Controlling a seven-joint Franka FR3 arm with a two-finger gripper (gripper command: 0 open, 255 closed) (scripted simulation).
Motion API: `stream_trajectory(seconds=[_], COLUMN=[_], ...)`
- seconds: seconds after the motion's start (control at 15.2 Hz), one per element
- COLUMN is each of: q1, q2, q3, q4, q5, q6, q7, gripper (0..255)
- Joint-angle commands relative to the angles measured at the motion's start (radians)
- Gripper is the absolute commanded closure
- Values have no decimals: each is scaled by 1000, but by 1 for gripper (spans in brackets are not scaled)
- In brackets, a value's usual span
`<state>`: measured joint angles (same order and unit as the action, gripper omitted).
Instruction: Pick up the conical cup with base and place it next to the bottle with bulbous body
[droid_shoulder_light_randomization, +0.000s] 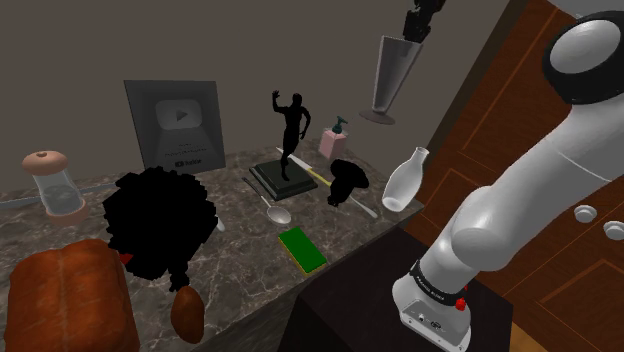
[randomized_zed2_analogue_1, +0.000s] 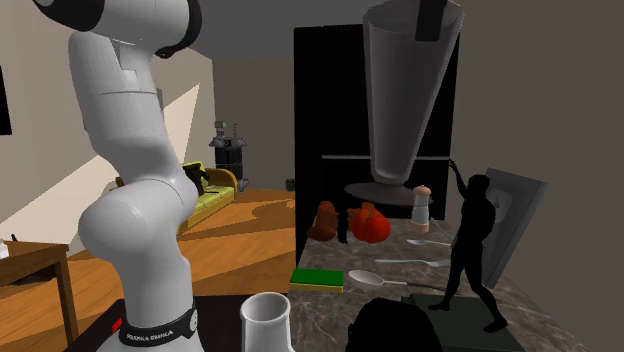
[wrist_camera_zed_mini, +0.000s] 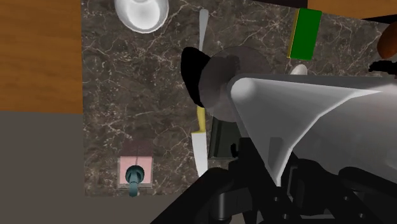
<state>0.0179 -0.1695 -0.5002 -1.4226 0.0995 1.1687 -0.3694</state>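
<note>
At the top edge of the shoulder view, right of centre, we see the black gripper (droid_shoulder_light_randomization: 417, 22) clamped on the rim of the grey conical cup (droid_shoulder_light_randomization: 389, 80), its upper part cut off by the frame. In the second exterior view one finger (randomized_zed2_analogue_1: 432, 20) stands inside the cup's mouth. The cup hangs in the air, mouth up and round base down, well above the marble counter (droid_shoulder_light_randomization: 240, 270). Below it and a little to the right, the white bottle (droid_shoulder_light_randomization: 403, 180) with the bulbous body stands near the counter's corner. In the second exterior view its neck rises from the bottom edge, the body cut off. Left of the bottle we find a black lump (droid_shoulder_light_randomization: 348, 182) we cannot identify, a pink soap dispenser (droid_shoulder_light_randomization: 333, 140) and an all-black statuette (droid_shoulder_light_randomization: 291, 130) on a dark plinth (droid_shoulder_light_randomization: 283, 180). A spoon (droid_shoulder_light_randomization: 277, 212) and a green sponge (droid_shoulder_light_randomization: 301, 248) lie toward the lower middle. The band (randomized_zed2_analogue_1: 155, 335) low on the white arm (randomized_zed2_analogue_1: 135, 200), lower left of the second exterior view, reads "FRANKA EMIKA". The grey plaque (droid_shoulder_light_randomization: 175, 125) at the shoulder view's upper left carries a play-button emblem and a line of letters too small for us to read.
</note>
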Motion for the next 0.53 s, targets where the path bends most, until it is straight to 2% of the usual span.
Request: stream_trajectory(seconds=[0.0, 0.2, 0.46], q1=[-21, -82, -68], q2=[60, 199, 145], q3=[-49, -135, -115], q4=[64, 210, 93], q5=[17, 81, 46], q6=[-20, -68, 8], q7=[-69, -195, -181], gripper=[255, 255, 255])
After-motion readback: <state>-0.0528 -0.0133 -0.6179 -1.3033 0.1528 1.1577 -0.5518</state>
